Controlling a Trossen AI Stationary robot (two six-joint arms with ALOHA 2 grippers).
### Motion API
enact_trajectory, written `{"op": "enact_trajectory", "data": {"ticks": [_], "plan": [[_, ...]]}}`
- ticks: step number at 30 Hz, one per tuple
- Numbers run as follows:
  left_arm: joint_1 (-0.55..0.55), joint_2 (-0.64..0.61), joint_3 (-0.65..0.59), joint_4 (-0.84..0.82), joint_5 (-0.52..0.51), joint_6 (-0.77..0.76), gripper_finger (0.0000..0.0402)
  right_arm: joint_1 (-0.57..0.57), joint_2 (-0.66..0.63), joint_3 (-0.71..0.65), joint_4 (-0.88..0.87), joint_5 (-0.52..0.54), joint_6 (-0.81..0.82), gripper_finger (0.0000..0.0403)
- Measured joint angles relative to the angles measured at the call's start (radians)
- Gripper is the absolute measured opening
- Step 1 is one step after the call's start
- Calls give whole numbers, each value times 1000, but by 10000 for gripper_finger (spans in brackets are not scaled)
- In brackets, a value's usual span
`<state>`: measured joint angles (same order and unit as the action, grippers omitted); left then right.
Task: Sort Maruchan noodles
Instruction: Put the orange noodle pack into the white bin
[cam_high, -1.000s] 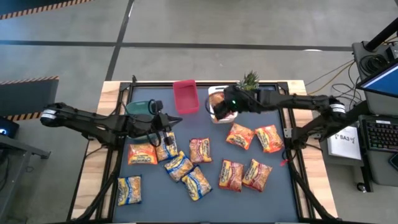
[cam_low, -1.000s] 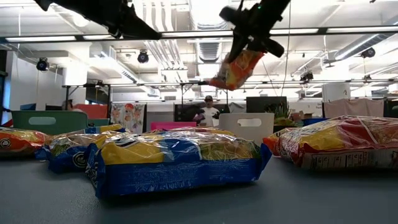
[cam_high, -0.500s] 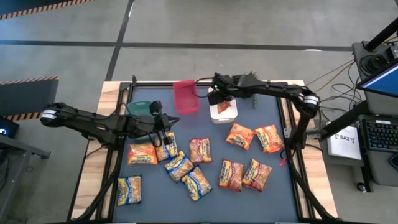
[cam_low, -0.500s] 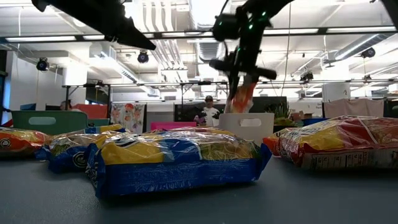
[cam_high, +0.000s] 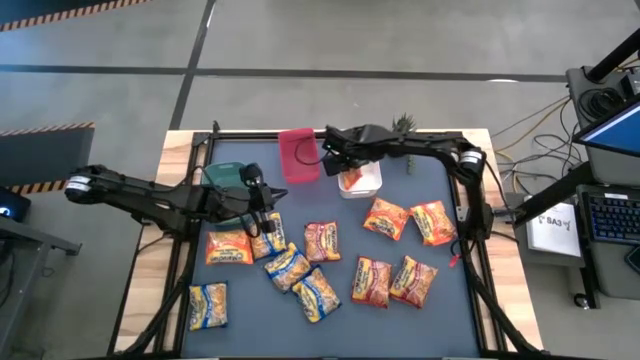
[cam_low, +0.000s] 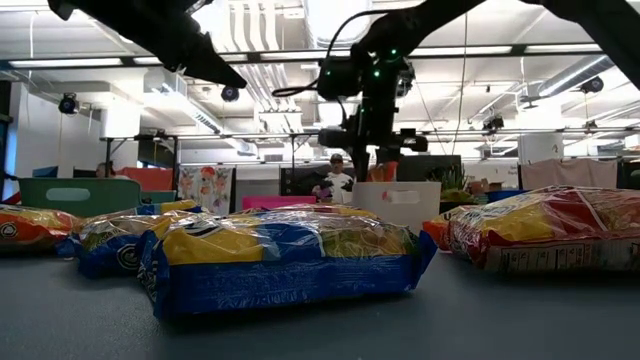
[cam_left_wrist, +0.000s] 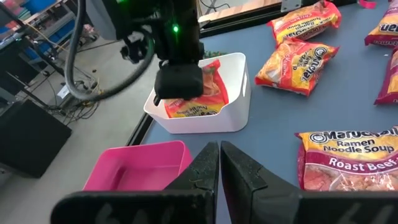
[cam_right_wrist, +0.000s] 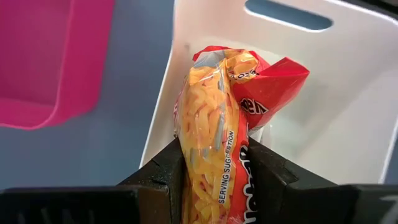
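High view: the right gripper (cam_high: 345, 168) is now at the left edge of the white bin (cam_high: 372, 183), having swung leftward from its position over the bin's middle half a second ago. It holds a red-orange Maruchan packet (cam_high: 350, 178) over the bin. The left gripper (cam_high: 262, 196) is unchanged, hovering above the loose packets (cam_high: 300, 280) on the dark table (cam_high: 450, 310), beside the green bin (cam_high: 222, 172). The pink bin (cam_high: 297, 155) stands left of the white one.

Low view: the right gripper (cam_low: 372, 150) hangs lower than before, just above the white bin (cam_low: 403, 203); the packet (cam_low: 384, 171) dips behind its rim. A person (cam_low: 335, 180) stands in the background.

Left wrist view: the left gripper (cam_left_wrist: 219, 163) has its fingers pressed together, holding nothing. The held packet (cam_left_wrist: 199, 98) sits inside the white bin (cam_left_wrist: 239, 102).

Right wrist view: the right gripper (cam_right_wrist: 214, 169) clamps the packet (cam_right_wrist: 217, 162) edge-on, fingers part-closed against it, within the white bin (cam_right_wrist: 348, 112).
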<state>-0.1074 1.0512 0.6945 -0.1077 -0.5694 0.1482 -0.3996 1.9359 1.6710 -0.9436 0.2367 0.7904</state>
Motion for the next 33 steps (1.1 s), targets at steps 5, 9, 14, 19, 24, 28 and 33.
{"op": "enact_trajectory", "data": {"ticks": [5, 9, 14, 19, 24, 28, 33], "plan": [[0, 0, 0, 2, 0, 0, 0, 0, 31, 7, 5, 3, -5, 126], [0, 0, 0, 2, 0, 0, 0, 3, 38, 7, 6, 21, -13, 147], [0, 0, 0, 4, 0, 0, 0, 8, 37, 8, 13, 25, -14, 172], [0, 0, 0, 7, 0, 0, 0, 22, 37, 20, 26, 21, -14, 190], [0, 0, 0, 10, 0, 0, 0, 36, 35, 53, 36, 20, -24, 201], [0, 0, 0, 10, 0, 0, 0, 41, 35, 66, 43, 22, -30, 201], [0, 0, 0, 10, 0, 0, 0, 46, 35, 70, 45, 23, -32, 201]]}}
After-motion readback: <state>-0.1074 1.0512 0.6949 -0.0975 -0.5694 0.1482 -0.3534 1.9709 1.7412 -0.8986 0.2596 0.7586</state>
